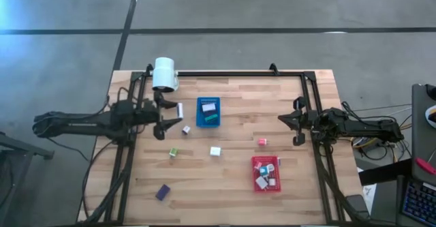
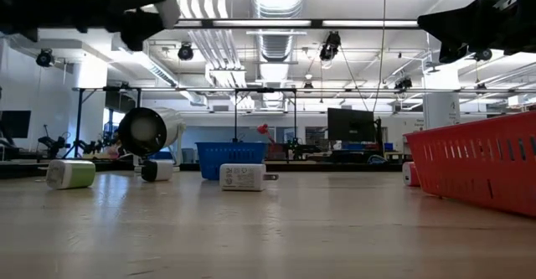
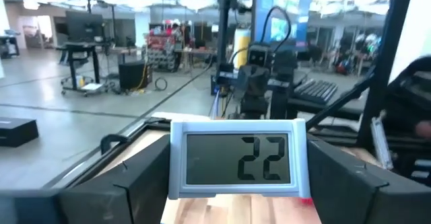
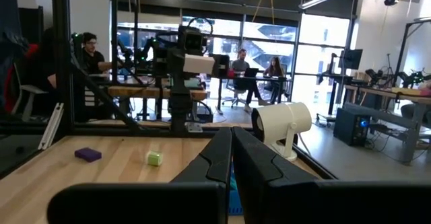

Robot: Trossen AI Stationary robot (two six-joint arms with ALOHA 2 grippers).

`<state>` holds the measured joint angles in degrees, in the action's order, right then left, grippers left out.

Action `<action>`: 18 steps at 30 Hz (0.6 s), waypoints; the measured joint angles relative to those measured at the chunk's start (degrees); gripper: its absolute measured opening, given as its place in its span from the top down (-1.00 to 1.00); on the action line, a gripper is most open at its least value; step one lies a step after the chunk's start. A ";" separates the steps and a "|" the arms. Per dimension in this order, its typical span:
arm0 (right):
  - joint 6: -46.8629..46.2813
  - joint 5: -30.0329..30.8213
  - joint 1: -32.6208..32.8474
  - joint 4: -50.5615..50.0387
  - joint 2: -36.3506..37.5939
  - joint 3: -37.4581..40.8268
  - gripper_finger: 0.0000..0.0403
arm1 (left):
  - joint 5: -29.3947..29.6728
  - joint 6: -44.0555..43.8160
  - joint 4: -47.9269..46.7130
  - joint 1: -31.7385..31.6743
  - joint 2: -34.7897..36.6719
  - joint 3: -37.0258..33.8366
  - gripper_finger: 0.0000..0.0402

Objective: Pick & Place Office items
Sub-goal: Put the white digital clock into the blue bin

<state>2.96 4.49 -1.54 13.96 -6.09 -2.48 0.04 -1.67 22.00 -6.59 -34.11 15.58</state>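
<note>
My left gripper (image 1: 176, 116) hovers over the table's left part, beside the blue tray (image 1: 199, 120), shut on a small grey-framed digital display (image 3: 238, 160) that reads 22. My right gripper (image 1: 295, 122) waits shut at the right side, its fingers (image 4: 231, 158) together and holding nothing. Loose office items lie flat on the wood: a black-and-white block (image 1: 185, 129), a white block (image 1: 215, 151), a green block (image 1: 173, 153), a pink piece (image 1: 262, 142) and a purple block (image 1: 162, 191). My left gripper pinches the display between its two fingers, one on each short side of the frame (image 3: 174, 167). The fingers lie level and come from the table's left side. The display is lifted clear of the table, upright, its screen facing back toward the wrist.
The blue tray holds a few pieces. A red tray (image 1: 255, 176) at the near right holds several more. A white cylindrical device (image 1: 165, 73) stands at the far left. Black frame rails (image 1: 225, 73) run along the far edge and both sides.
</note>
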 joint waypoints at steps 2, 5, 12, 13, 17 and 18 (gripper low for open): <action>0.01 -0.01 0.00 0.02 0.00 0.00 0.96 | 0.06 -0.90 0.01 -0.11 3.46 -2.36 -0.41; 0.02 0.00 0.02 0.04 0.00 0.02 0.96 | 0.09 -2.21 -0.32 -0.11 7.24 -5.96 -0.41; 0.00 0.00 0.00 0.07 0.00 0.02 0.96 | 0.02 -4.25 -1.29 -0.11 13.27 -12.73 -0.41; 0.00 0.00 0.00 0.07 0.00 0.02 0.96 | 0.02 -4.40 -1.38 -0.11 13.97 -13.38 -0.41; 0.02 0.00 0.00 0.07 0.00 0.02 0.96 | 0.02 -3.93 -1.27 -0.11 16.70 -14.57 -0.41; 0.03 0.00 0.01 0.07 0.00 0.02 0.96 | 0.03 -3.65 -1.27 -0.11 17.30 -14.85 -0.41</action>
<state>2.99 4.49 -1.53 14.02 -6.09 -2.46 0.07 -5.32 20.73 -6.70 -16.81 0.73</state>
